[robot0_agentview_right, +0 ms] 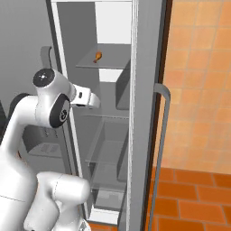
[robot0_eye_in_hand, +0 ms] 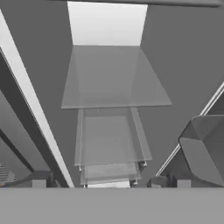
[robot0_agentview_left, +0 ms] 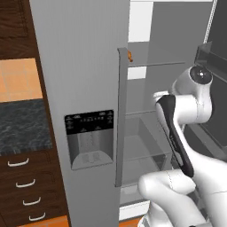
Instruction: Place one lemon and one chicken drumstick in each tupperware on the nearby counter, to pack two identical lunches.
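One reddish-brown chicken drumstick (robot0_agentview_left: 130, 55) (robot0_agentview_right: 97, 56) lies on an upper glass shelf inside the open fridge. My gripper (robot0_eye_in_hand: 111, 184) is open, its fingertips (robot0_eye_in_hand: 38, 184) far apart with nothing between them. It points into the fridge at the middle glass shelves, below the drumstick's shelf. My white hand (robot0_agentview_right: 85, 98) reaches in from the left in the right base view. A stretch of dark speckled counter (robot0_agentview_left: 22, 126) lies to the left of the fridge. The lemons and the tupperwares are out of view.
The shut fridge door with its dispenser panel (robot0_agentview_left: 88, 137) and tall handle (robot0_agentview_left: 120, 115) stands left of the opening. The open door (robot0_agentview_right: 146, 113) hangs at the right, carrying dark door bins (robot0_eye_in_hand: 203, 148). Stacked glass shelves (robot0_eye_in_hand: 113, 78) fill the interior. Drawers (robot0_agentview_left: 24, 181) sit under the counter.
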Robot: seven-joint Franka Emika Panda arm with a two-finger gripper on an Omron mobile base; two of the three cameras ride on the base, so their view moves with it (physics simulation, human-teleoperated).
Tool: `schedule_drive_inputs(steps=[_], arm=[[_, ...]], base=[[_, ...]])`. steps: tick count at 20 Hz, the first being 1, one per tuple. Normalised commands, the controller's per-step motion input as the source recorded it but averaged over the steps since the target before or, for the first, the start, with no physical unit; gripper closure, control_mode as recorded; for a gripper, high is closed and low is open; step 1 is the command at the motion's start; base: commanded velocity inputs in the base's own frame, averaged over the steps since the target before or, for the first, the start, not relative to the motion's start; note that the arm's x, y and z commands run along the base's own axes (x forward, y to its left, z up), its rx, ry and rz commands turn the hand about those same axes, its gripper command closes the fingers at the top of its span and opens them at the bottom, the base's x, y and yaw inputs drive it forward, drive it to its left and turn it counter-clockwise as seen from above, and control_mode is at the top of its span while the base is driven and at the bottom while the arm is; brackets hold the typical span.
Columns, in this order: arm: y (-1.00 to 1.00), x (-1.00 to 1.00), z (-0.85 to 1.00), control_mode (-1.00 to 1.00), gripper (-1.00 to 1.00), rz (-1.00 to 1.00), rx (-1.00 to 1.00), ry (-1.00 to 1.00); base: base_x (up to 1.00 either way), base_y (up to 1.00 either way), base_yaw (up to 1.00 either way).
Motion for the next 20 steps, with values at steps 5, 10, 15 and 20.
schedule_drive_inputs(steps=[5, 10, 15, 20], arm=[[-0.07, 0.54, 1.0, -1.0, -1.0, 0.01, 0.0, -0.46], [-0.15, 0.62, 0.98, -1.0, -1.0, 0.05, 0.03, -0.27], [-0.1, 0.32, 0.29, -1.0, -1.0, 0.05, 0.03, 0.14], [-0.01, 0.6, -0.05, -1.0, -1.0, 0.01, 0.0, 0.0]], base=[[0.0, 0.0, 0.0], [0.0, 0.0, 0.0], [0.0, 0.0, 0.0], [0.0, 0.0, 0.0]])
